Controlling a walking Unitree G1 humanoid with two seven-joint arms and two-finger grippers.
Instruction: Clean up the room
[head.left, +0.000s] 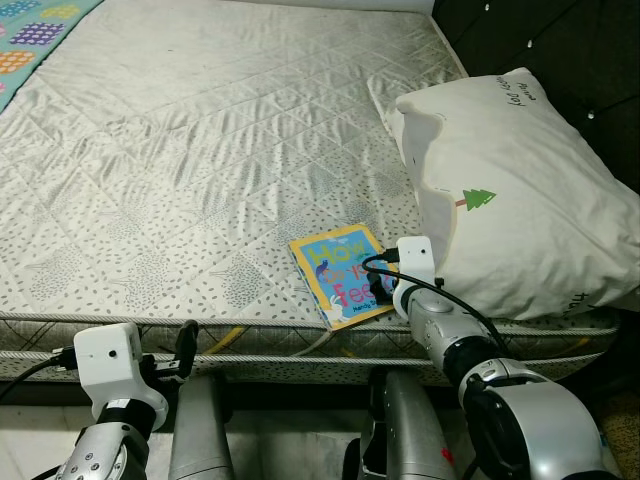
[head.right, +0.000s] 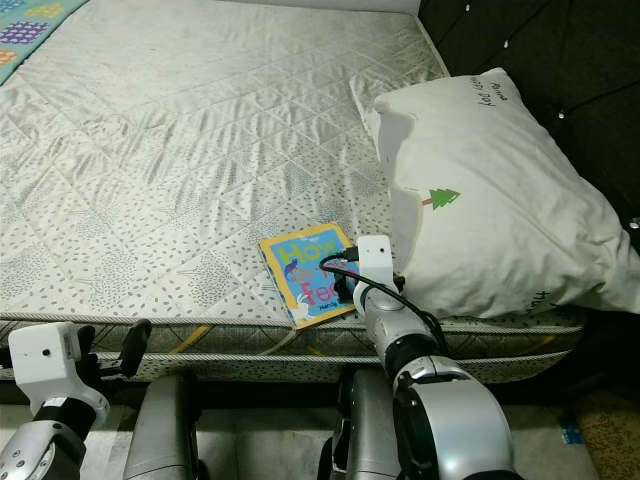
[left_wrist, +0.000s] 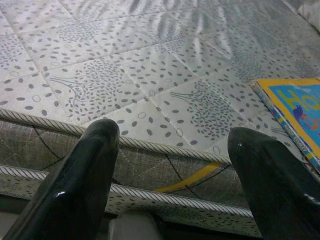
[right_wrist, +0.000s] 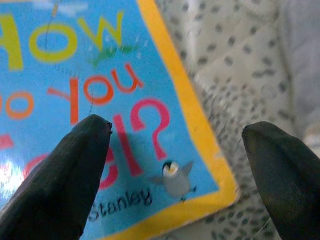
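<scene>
Right hand (right_wrist: 175, 165) is poised directly over the near corner of a children's picture book (head.left: 342, 273), its two black fingers spread wide, one above the blue cover and the other above the mattress (head.left: 200, 150) just past the book's yellow border. Nothing is between them yet. The book lies flat on the bed close to its near edge, cover up, its right side just beside a white pillow (head.left: 520, 190) printed with a small green tree; whether the two touch is hard to tell.

Left hand (left_wrist: 172, 165) waits higher, off the bed's front edge, fingers also wide apart and holding nothing, aimed across the piped rim of the mattress towards the book.

By the look of it, the step in hand is the pick-up of the book, at the approach stage with no grasp made. A flat, thin book on a soft quilted surface gives little to grip, so the next move probably calls for getting one finger under the yellow-bordered corner near the edge, or sliding the book to overhang the rim, before closing on it.
</scene>
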